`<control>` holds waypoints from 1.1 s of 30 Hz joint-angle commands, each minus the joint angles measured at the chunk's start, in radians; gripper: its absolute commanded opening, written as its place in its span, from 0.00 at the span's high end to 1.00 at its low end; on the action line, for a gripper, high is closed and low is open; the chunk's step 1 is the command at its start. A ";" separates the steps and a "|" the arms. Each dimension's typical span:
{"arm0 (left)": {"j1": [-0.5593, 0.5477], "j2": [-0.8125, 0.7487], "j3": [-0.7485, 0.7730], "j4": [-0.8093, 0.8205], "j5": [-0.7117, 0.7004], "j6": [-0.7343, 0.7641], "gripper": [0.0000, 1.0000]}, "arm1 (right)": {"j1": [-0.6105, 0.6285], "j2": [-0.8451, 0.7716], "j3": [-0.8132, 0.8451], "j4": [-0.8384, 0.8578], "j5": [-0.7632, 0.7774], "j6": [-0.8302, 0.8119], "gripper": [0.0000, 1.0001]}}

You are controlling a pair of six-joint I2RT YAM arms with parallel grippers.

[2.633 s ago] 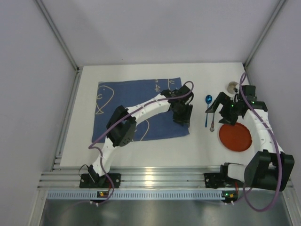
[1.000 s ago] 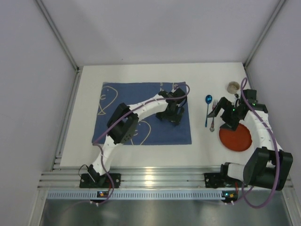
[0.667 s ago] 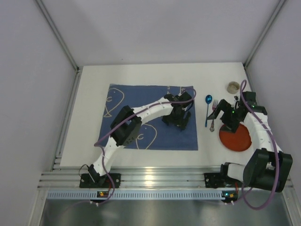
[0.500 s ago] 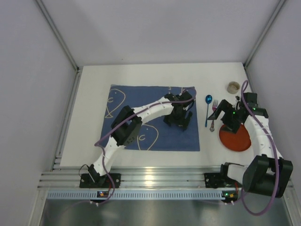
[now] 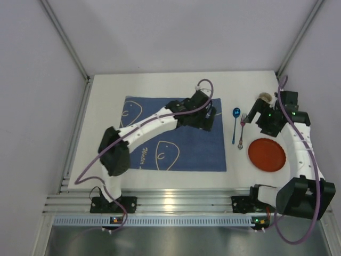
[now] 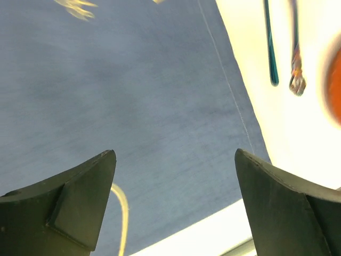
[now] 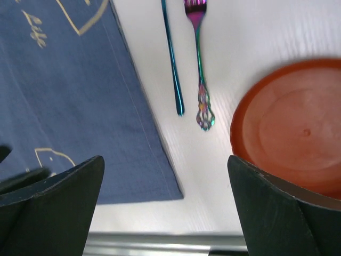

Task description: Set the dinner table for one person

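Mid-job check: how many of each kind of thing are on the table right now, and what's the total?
On the table:
Placemat: 1
Spoon: 1
Fork: 1
Plate: 1
Cup: 1
Total: 5

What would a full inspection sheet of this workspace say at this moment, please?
Surface: white table, flat, no spills seen.
Job's things: blue placemat spread flat; spoon and fork side by side to its right; orange plate beyond them, empty.
Clutter: small beige round object at the far right, partly hidden by the right arm.
Grippers: left tool open above the placemat; right tool open, holding nothing.
Cables: a purple cable loops along each arm.
Surroundings: plain wall panels; aluminium rail at the near edge.
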 commanded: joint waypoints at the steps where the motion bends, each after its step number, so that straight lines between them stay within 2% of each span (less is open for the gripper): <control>1: 0.009 -0.348 -0.321 0.379 -0.268 0.009 0.02 | 0.027 -0.013 0.069 0.072 0.135 -0.011 0.00; 2: 0.032 -0.418 -0.489 0.421 -0.221 -0.034 0.01 | 0.027 0.028 0.043 0.100 0.103 -0.010 0.00; 3: 0.120 -0.431 -0.524 0.442 -0.109 -0.065 0.05 | 0.029 0.065 0.042 0.114 0.077 -0.011 0.00; 4: 0.164 -0.407 -0.501 0.349 -0.041 -0.096 0.15 | 0.029 0.145 0.045 0.113 0.036 -0.014 0.00; 6: 0.215 -0.361 -0.423 0.176 0.017 -0.122 0.31 | 0.030 0.199 0.068 0.109 0.029 -0.028 0.01; 7: 0.210 -0.346 -0.393 0.114 -0.012 -0.111 0.33 | 0.030 0.214 0.074 0.111 0.063 -0.027 0.03; 8: 0.206 -0.345 -0.385 0.057 -0.041 -0.104 0.34 | 0.030 0.234 0.087 0.116 0.081 -0.025 0.06; 10: 0.206 -0.394 -0.418 0.052 -0.084 -0.094 0.33 | 0.032 0.260 0.110 0.123 0.113 -0.027 0.09; 13: 0.204 -0.465 -0.509 0.075 -0.124 -0.087 0.33 | 0.030 0.338 0.166 0.120 0.118 -0.033 0.25; 14: 0.205 -0.477 -0.538 0.066 -0.135 -0.091 0.33 | 0.030 0.381 0.190 0.119 0.115 -0.034 0.35; 16: 0.206 -0.502 -0.562 0.046 -0.152 -0.110 0.34 | 0.032 0.435 0.206 0.119 0.117 -0.034 0.45; 17: 0.206 -0.509 -0.570 0.041 -0.153 -0.116 0.34 | 0.033 0.451 0.216 0.119 0.118 -0.034 0.54; 18: 0.206 -0.517 -0.579 0.034 -0.155 -0.123 0.34 | 0.038 0.467 0.221 0.120 0.123 -0.034 0.56; 23: 0.206 -0.543 -0.609 0.015 -0.175 -0.136 0.34 | 0.059 0.553 0.233 0.123 0.160 -0.034 0.60; 33: 0.207 -0.511 -0.570 -0.002 -0.190 -0.136 0.34 | 0.133 0.676 0.269 0.137 0.209 -0.020 0.63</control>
